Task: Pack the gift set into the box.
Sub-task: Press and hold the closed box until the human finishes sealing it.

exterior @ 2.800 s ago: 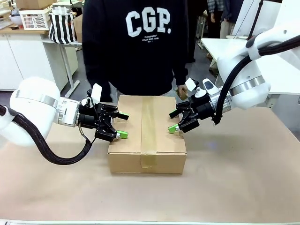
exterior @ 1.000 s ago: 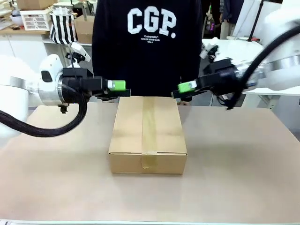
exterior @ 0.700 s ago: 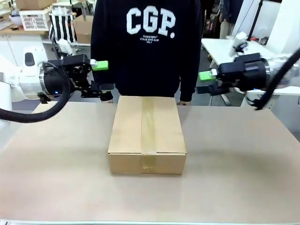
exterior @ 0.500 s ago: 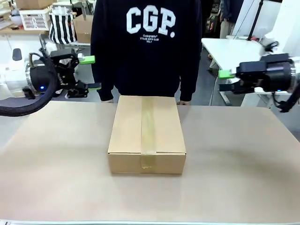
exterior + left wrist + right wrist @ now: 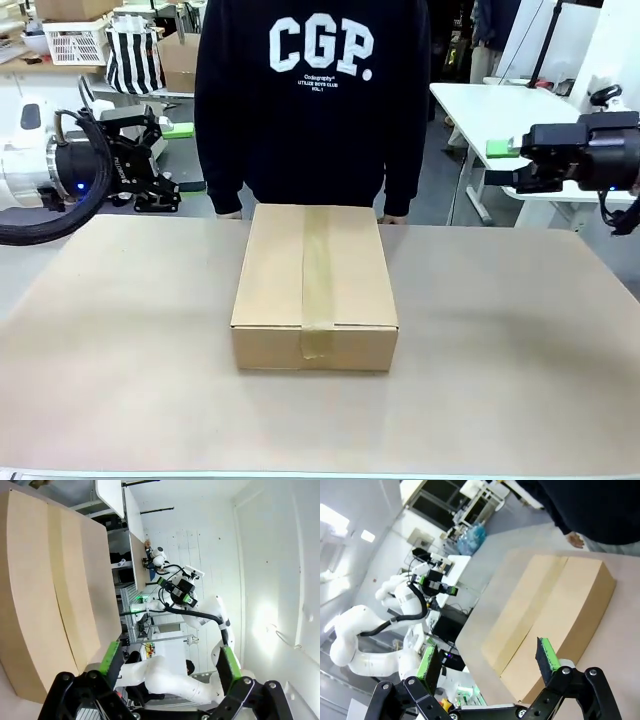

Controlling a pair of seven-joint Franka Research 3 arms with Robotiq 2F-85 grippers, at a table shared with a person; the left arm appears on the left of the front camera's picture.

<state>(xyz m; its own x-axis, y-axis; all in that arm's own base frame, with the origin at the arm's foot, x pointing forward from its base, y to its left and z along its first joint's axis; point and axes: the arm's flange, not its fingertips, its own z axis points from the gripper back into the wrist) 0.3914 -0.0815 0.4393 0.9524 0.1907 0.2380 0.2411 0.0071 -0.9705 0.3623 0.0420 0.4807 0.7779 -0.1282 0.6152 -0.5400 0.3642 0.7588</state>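
Observation:
The box (image 5: 314,285) sits shut in the middle of the table, its top flaps closed with a strip of tape along the seam. The gift set is hidden. My left gripper (image 5: 178,156) hangs open above the table's far left, well away from the box. My right gripper (image 5: 499,164) hangs open at the far right, also apart from it. In the left wrist view the box (image 5: 45,590) fills the left side beyond the open left gripper (image 5: 169,662). The right wrist view shows the box (image 5: 545,615) past the open right gripper (image 5: 488,659).
A person in a black sweatshirt (image 5: 315,90) stands right behind the box, one hand (image 5: 388,214) near its far corner. A white table (image 5: 490,100) stands at the back right. At the back left a counter holds a striped bag (image 5: 133,55) and a basket (image 5: 75,40).
Both grippers have lifted off the box's sides and drawn outward and back, the left to the left, the right to the right. The box has not moved.

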